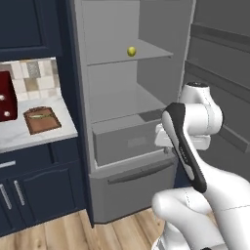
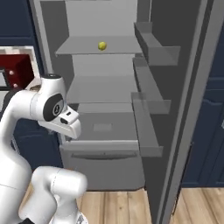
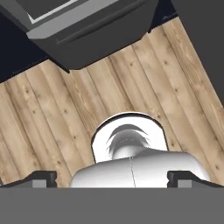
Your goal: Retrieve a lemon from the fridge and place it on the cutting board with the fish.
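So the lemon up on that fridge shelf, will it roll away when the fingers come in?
Probably, if nudged: the lemon is small and round, sitting loose on a flat, smooth grey shelf with no visible lip. It looks light, so off-centre contact could push it backward. A squeeze across its middle should hold.

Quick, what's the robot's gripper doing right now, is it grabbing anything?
Gripper: open, jaws spread wide, holding nothing; it points down at the wooden floor.
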Available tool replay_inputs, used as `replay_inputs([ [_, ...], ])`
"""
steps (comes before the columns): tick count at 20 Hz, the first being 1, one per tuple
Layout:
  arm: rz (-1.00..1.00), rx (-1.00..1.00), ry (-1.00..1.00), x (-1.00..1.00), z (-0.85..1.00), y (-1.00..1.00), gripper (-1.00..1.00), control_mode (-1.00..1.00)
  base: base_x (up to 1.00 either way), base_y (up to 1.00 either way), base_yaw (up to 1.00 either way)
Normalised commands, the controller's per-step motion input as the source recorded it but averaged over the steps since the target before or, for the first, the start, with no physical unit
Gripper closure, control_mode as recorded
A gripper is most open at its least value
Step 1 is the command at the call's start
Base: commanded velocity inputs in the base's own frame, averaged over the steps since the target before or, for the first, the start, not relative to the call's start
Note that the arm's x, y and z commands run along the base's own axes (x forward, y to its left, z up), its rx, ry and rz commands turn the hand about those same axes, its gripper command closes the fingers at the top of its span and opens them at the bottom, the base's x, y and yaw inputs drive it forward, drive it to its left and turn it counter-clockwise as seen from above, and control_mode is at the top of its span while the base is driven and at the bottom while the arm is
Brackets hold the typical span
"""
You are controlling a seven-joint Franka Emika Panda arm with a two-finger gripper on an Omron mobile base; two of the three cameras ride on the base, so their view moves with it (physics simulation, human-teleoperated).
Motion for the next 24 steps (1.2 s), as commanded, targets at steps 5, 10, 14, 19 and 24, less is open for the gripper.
replay_inputs([
  [5,0.00,0.00,0.00,0.00,0.00,0.00,-1.00,1.00,0.85,-0.11,0.06],
  [10,0.00,0.00,0.00,0.00,0.00,0.00,-1.00,1.00,0.81,-0.22,0.10],
  [14,0.00,0.00,0.00,0.00,0.00,0.00,-1.00,1.00,0.62,-0.44,0.08],
  [19,0.00,0.00,0.00,0.00,0.00,0.00,-1.00,1.00,0.50,-0.24,0.02],
  [24,0.00,0.00,0.00,0.00,0.00,0.00,-1.00,1.00,0.71,0.00,0.00],
])
